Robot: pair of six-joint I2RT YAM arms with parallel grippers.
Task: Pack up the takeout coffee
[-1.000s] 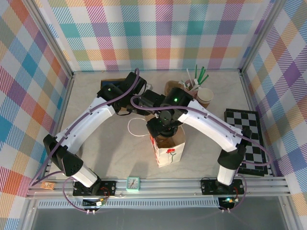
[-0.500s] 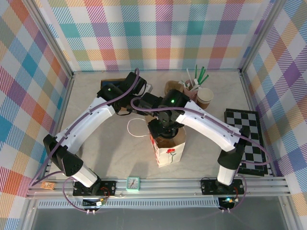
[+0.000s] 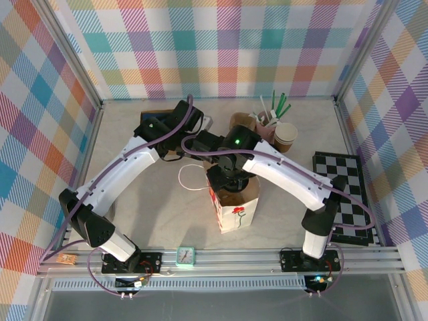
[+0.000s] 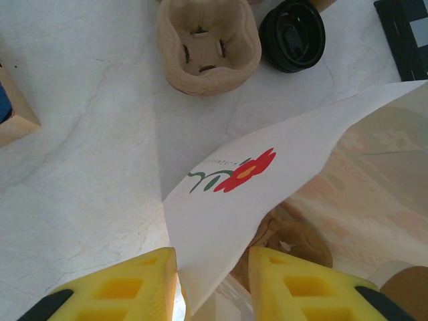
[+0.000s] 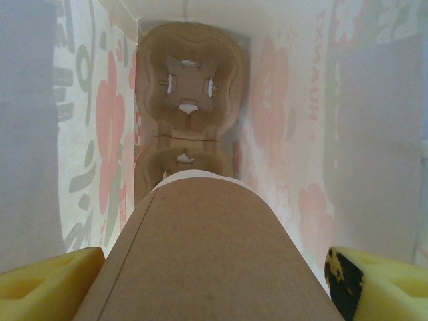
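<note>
The right arm (image 3: 287,170) arches from 5 o'clock over the paper bag (image 3: 235,212). Its right fingers (image 5: 378,284) are spread wide around the takeout coffee (image 5: 200,254), inside the bag above a pulp carrier (image 5: 189,87). The left fingers (image 4: 294,281) stand part open around the bag's rim. The left wrist view adds a red flower logo (image 4: 244,170), lettering unreadable, and a loose lid (image 4: 292,35) at 1 o'clock.

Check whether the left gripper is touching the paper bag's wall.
Touching. In the left wrist view, the paper bag has its white printed wall running down between the left gripper's yellow fingers, and it meets both of them.
</note>
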